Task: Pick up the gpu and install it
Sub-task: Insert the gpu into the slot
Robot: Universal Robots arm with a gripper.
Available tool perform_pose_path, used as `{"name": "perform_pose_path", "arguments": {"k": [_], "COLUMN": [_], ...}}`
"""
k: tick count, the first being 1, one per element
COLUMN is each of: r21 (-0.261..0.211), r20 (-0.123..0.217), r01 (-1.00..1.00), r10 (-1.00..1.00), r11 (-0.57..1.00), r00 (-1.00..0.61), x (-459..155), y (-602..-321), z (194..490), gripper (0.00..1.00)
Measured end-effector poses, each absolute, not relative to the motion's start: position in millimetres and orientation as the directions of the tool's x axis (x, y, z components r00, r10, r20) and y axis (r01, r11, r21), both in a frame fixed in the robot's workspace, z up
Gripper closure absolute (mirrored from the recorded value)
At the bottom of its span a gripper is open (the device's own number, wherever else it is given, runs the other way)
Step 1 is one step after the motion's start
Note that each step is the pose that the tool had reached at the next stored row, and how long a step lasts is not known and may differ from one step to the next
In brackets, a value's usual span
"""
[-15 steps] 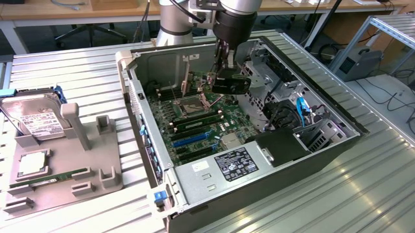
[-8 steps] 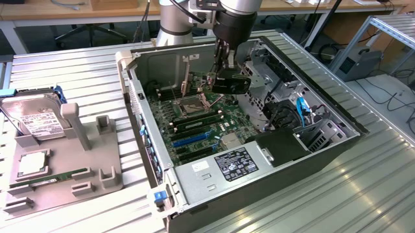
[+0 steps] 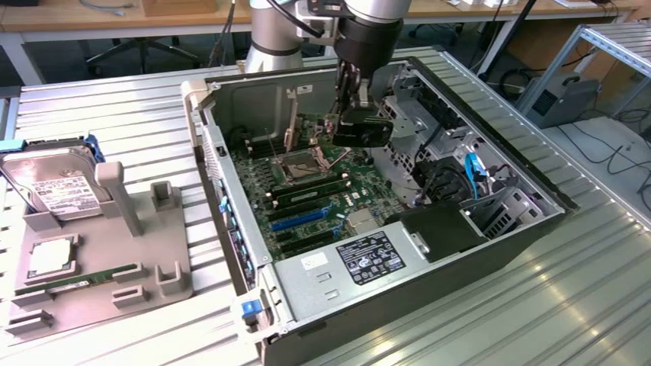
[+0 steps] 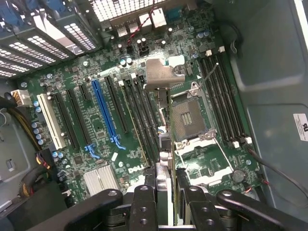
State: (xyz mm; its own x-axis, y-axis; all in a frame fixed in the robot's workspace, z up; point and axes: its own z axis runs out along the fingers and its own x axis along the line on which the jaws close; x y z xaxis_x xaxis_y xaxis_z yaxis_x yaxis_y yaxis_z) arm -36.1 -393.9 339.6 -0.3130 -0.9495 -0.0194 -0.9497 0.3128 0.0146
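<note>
My gripper (image 3: 358, 114) hangs inside the open computer case (image 3: 508, 229), shut on the gpu (image 3: 362, 131), whose black face shows just below the fingers. In the wrist view the gpu (image 4: 164, 168) runs edge-on between the two black fingers (image 4: 144, 197), and its silver end bracket (image 4: 163, 74) is at the far end. The card hovers above the green motherboard (image 4: 110, 62), over the strip between the long black slots (image 4: 137, 110) and the CPU socket (image 4: 190, 115). A blue slot (image 4: 103, 113) lies a few slots away.
A grey parts fixture (image 3: 91, 282) on the exterior view's left carries a hard drive (image 3: 51, 191), a processor (image 3: 51, 259) and a green memory stick (image 3: 87, 278). Drive cages and cables (image 3: 458, 175) crowd the case's right side; a silver-grey power supply (image 3: 367, 263) sits at its near end.
</note>
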Motion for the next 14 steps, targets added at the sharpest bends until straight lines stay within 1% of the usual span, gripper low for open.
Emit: {"name": "perform_pose_path", "arguments": {"k": [14], "r21": [0.014], "r20": [-0.019], "r01": [-0.962], "r10": [-0.962], "r11": [0.272], "r00": [-0.272], "x": [-36.1], "y": [-393.9], "z": [339.5], "gripper": [0.73]}}
